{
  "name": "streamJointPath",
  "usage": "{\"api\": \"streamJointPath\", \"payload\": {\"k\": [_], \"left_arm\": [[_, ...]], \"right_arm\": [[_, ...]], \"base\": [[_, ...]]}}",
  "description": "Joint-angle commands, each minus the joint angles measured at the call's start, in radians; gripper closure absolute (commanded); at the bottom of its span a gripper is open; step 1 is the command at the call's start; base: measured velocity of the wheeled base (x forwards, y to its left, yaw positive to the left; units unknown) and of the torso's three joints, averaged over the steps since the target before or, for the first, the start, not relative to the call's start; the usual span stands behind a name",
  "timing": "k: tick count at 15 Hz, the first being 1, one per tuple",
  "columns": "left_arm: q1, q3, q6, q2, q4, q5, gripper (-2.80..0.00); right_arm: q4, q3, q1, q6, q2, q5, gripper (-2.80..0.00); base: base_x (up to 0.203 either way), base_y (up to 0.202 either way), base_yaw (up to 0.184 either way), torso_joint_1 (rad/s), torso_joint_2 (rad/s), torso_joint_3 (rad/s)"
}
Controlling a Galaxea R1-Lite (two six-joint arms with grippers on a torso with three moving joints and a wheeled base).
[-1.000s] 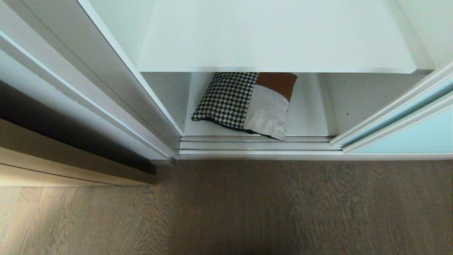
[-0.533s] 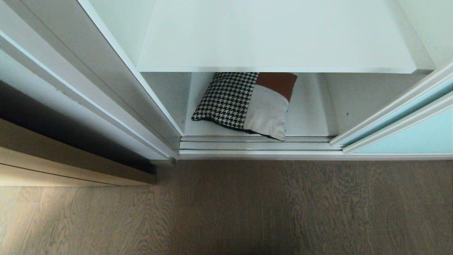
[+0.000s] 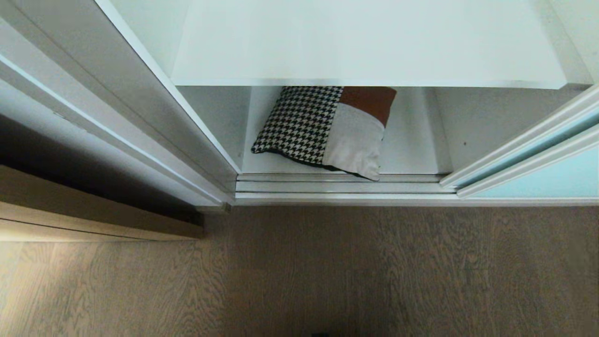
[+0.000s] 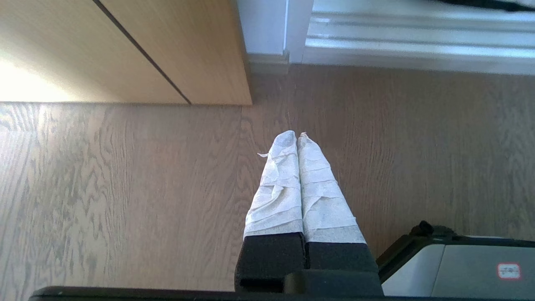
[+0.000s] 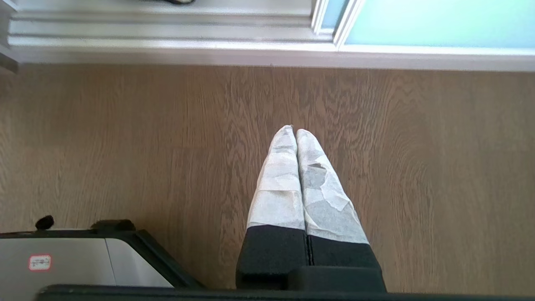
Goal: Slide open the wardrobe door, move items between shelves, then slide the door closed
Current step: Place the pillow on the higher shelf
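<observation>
Cushion [image 3: 327, 131] on low shelf [image 3: 407, 154] — grippers apart

Cushion [image 3: 327, 131] lies on the lower shelf [image 3: 412, 145], under the upper shelf [image 3: 365, 42] at twelve o'clock. Sliding wardrobe door [image 3: 538, 182] sits at three o'clock, wooden cabinet [image 3: 93, 220] at nine, floor [image 3: 327, 271] at six.

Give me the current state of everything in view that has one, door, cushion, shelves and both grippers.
sliding wardrobe door: slid open to the right, compartment exposed.
cushion: lying on the bottom shelf, front corner over the door track.
bottom shelf: holds the cushion.
upper shelf: nothing seen on it.
left gripper: shut, empty, above the floor.
right gripper: shut, empty, above the floor.
</observation>
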Motion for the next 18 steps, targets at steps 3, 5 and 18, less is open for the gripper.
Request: {"api": "streamJointPath", "payload": {"k": [3,5,18], "left_arm": [[0.0,0.0,-0.001,0.001,0.0,0.0,0.0],[-0.001,0.0,-0.001,0.002,0.0,0.0,0.0],[0.0,0.002,-0.001,0.001,0.0,0.0,0.0]], "right_arm": [[0.0,0.0,0.0,0.0,0.0,0.0,0.0],[0.0,0.0,0.0,0.0,0.0,0.0,0.0],[0.0,0.0,0.0,0.0,0.0,0.0,0.0]], "base": [[0.0,0.0,0.0,0.002,0.0,-0.192],[0.0,0.0,0.0,0.0,0.0,-0.193],[0.0,0.0,0.0,0.001,0.0,-0.059]]}}
